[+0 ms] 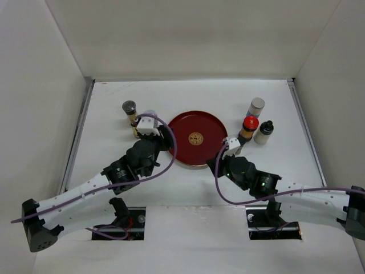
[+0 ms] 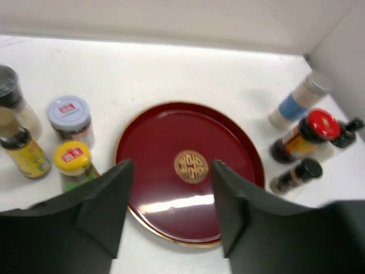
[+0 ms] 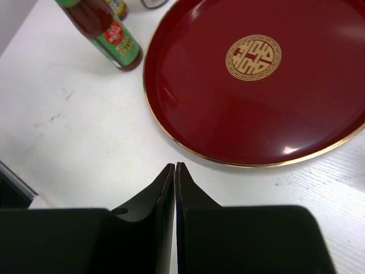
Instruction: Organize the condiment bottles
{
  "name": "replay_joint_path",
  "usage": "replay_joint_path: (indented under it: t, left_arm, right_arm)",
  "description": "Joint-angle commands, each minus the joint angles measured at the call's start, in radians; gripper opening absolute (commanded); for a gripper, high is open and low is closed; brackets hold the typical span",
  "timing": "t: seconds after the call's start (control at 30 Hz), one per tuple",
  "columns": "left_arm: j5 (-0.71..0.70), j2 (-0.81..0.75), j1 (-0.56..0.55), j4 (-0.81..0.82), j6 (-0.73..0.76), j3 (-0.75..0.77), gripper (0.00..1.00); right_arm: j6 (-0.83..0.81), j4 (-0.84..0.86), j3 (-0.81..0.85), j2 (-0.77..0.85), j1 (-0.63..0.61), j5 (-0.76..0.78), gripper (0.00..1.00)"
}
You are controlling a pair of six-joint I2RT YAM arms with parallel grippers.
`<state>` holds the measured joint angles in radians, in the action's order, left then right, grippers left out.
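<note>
Your left claw (image 2: 171, 177) hangs released and empty, facing the red tray (image 2: 154, 137). Condiment bottles (image 2: 69, 117) stand on the surface to its left and right. Your right claw (image 3: 174, 171) is clenched on nothing, with the tray just ahead.

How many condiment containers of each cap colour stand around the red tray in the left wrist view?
Red cap: 1
Yellow cap: 1
Black cap: 2
Pale grey or silver cap: 2
Dark grey cap: 1
Tan cap: 1
Total: 8 containers
</note>
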<state>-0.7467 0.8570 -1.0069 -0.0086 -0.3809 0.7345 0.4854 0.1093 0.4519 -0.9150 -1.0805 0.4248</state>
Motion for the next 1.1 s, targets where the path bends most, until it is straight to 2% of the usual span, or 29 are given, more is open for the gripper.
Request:
replay_joint_path:
  t: [0.0, 0.1, 0.23, 0.3, 0.47, 0.7, 1.07]
  left_arm:
    - [-0.092, -0.026, 0.033, 0.021, 0.057, 0.054, 0.42]
    - [-0.157, 0.005, 0.069, -0.043, 0.051, 0.094, 0.44]
    - [-0.198, 0.072, 0.116, -0.088, 0.048, 0.131, 0.69]
    - [-0.2, 0.102, 0.142, -0.088, 0.045, 0.132, 0.73]
    - [-0.166, 0.151, 0.201, -0.099, 0.016, 0.12, 0.73]
    - [-0.036, 0.229, 0.29, -0.097, -0.024, 0.114, 0.71]
    - [-0.04, 0.298, 0.317, -0.082, -0.046, 0.092, 0.62]
  right_arm:
    - [-0.016, 0.107, 0.062, 0.002, 0.012, -0.046, 0.1]
    - [-0.048, 0.133, 0.108, -0.03, 0.017, -0.067, 0.22]
    - [-0.097, 0.167, 0.182, -0.084, 0.017, -0.069, 0.58]
    - [-0.107, 0.203, 0.191, -0.113, 0.018, -0.069, 0.68]
    - [-0.099, 0.289, 0.154, -0.192, 0.018, -0.092, 0.7]
    - [-0.097, 0.36, 0.117, -0.286, 0.018, -0.141, 0.69]
    - [-0.107, 0.394, 0.114, -0.338, 0.017, -0.166, 0.69]
